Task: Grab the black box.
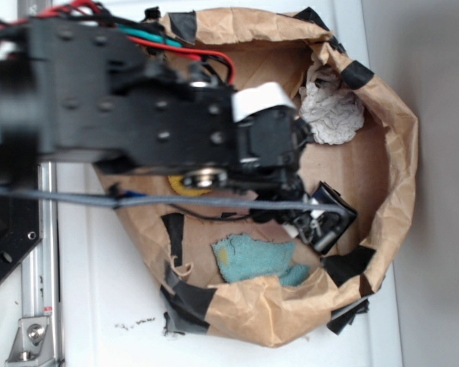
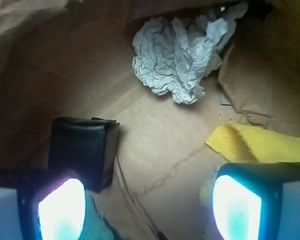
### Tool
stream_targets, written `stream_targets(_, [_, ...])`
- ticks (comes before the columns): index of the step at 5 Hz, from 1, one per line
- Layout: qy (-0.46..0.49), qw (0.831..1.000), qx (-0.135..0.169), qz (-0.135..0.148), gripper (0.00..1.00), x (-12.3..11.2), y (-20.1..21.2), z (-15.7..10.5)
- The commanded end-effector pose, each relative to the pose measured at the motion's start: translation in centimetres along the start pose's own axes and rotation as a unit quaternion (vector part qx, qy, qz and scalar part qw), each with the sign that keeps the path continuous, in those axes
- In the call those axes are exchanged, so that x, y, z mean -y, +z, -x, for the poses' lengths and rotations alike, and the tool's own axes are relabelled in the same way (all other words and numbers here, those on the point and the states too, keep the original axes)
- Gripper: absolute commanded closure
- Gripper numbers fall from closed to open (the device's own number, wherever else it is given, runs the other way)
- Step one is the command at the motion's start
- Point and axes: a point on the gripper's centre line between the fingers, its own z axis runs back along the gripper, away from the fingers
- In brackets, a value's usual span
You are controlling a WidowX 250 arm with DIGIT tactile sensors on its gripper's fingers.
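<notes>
Inside the paper-walled bin, my gripper hangs with its jaws spread wide and nothing between them, the black box lying on the cardboard floor just ahead of one fingertip, off-centre and ungrasped, so alignment, descent and closing all remain to be done.

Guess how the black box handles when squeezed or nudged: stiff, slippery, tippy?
The black box looks glossy, so it may slip in the jaws. Its squarish shape with rounded edges suggests it holds form and slides, not rolls. It seems small, probably light on the brown paper.
</notes>
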Motion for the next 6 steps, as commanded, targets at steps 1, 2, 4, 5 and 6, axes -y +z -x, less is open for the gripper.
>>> stream_targets(1, [-0.053,0.998,0.003,0.031,0.0,4.4,-0.9,-1.7])
stream_targets(2, [-0.073,0.997,-0.004,0.029,0.0,6.2,-1.7,-1.2])
stream_targets(4, [-0.097,0.995,-0.007,-0.028,0.0,6.8,-5.3,0.6])
stream_targets(5, [-0.08,0.996,-0.008,-0.047,0.0,5.9,-6.7,-0.9])
stream_targets(6, [-0.04,0.998,-0.028,-0.039,1.0,4.3,-6.9,-1.4])
